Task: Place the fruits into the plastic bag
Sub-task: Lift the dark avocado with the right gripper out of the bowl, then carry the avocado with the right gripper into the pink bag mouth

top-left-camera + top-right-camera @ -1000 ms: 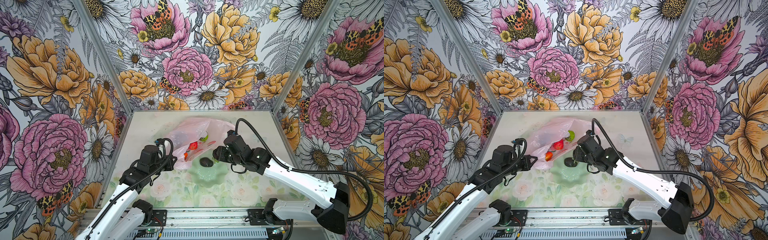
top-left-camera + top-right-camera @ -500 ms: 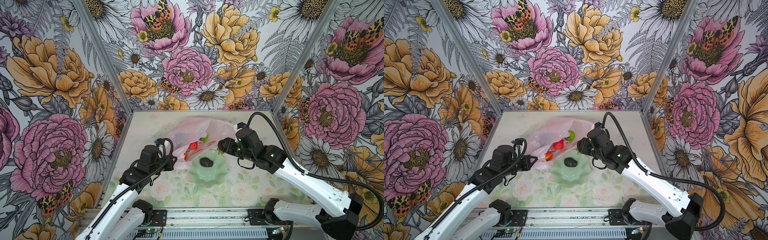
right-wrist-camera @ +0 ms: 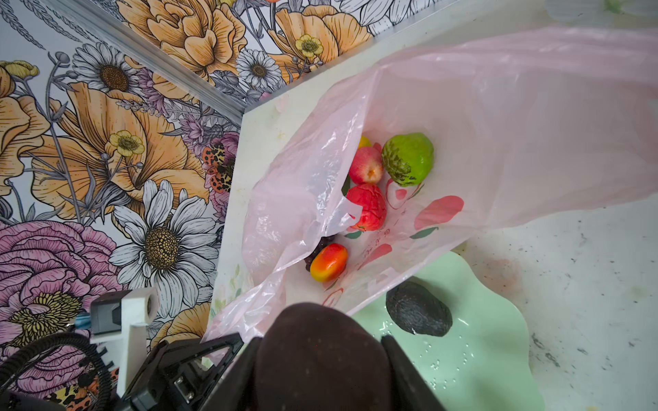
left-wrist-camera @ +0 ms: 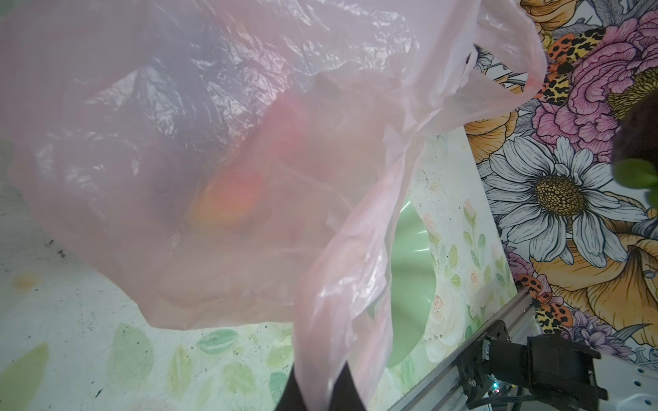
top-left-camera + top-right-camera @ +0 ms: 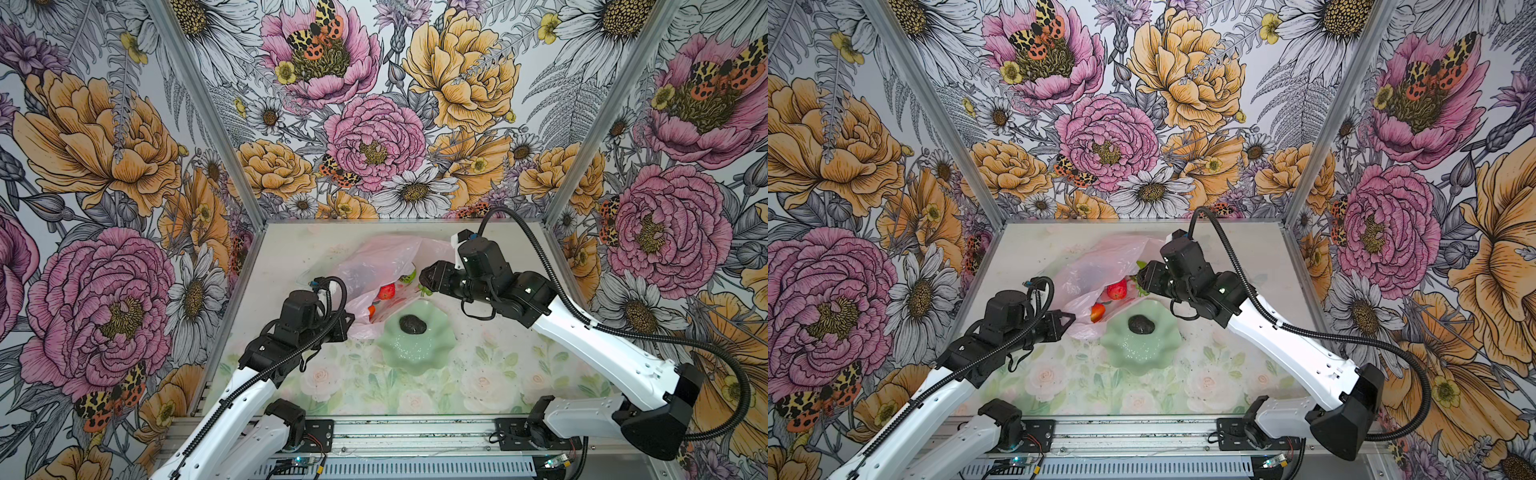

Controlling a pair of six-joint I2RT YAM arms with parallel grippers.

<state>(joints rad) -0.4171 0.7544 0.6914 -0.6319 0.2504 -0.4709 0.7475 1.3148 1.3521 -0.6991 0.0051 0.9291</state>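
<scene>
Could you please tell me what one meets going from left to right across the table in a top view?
left gripper → orange-red fruit → glossy red fruit → blackish lump on the pale green dish. The bumpy green fruit and the right gripper overlap the lump's span, so I omit them.

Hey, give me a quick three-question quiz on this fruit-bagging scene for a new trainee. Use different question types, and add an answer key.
1. True or false: the blackish lumpy fruit lies inside the thin translucent pink plastic bag.
2. What is the left gripper shut on? A: the bag's edge. B: the pale green scalloped dish. C: nothing.
3. Fill in: the dark maroon round fruit is held by the ___ gripper.
Key:
1. False; it lies on the dish.
2. A.
3. Right; the right gripper is shut on it near the bag's open mouth.
</scene>
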